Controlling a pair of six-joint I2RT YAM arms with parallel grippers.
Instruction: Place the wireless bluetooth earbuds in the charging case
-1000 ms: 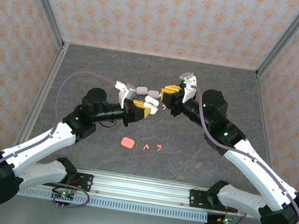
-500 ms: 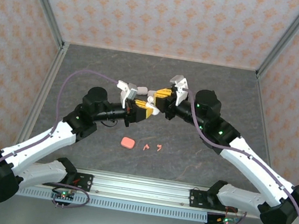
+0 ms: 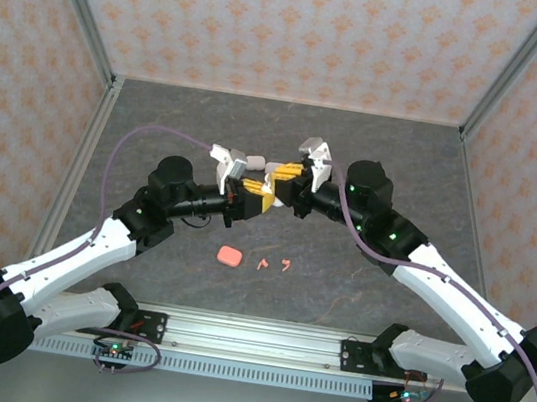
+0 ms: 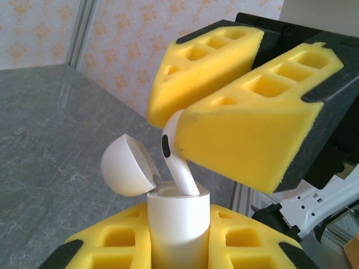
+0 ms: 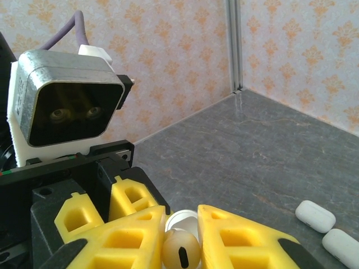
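My left gripper (image 4: 179, 242) is shut on a white charging case (image 4: 178, 216) held upright, its rounded lid (image 4: 126, 168) hinged open to the left. My right gripper (image 5: 181, 225) is shut on a white earbud (image 5: 180, 250). In the left wrist view the earbud (image 4: 178, 159) hangs from the right gripper's yellow fingers (image 4: 247, 126), its stem tip dipped into the case's open top. From above, the two grippers meet at mid-table, left (image 3: 252, 197) and right (image 3: 289, 175). A coral-pink case (image 3: 231, 256) and two pink earbuds (image 3: 263, 262) (image 3: 286, 263) lie nearer the arm bases.
Two closed white cases (image 5: 315, 216) (image 5: 343, 247) lie on the grey tabletop to the left of my right gripper. The left wrist camera housing (image 5: 67, 106) is close in front of the right wrist. Patterned walls enclose the table (image 3: 159, 124).
My right gripper has moved left and down toward the left gripper, bringing the earbud over and onto the open case. The left arm has barely shifted.
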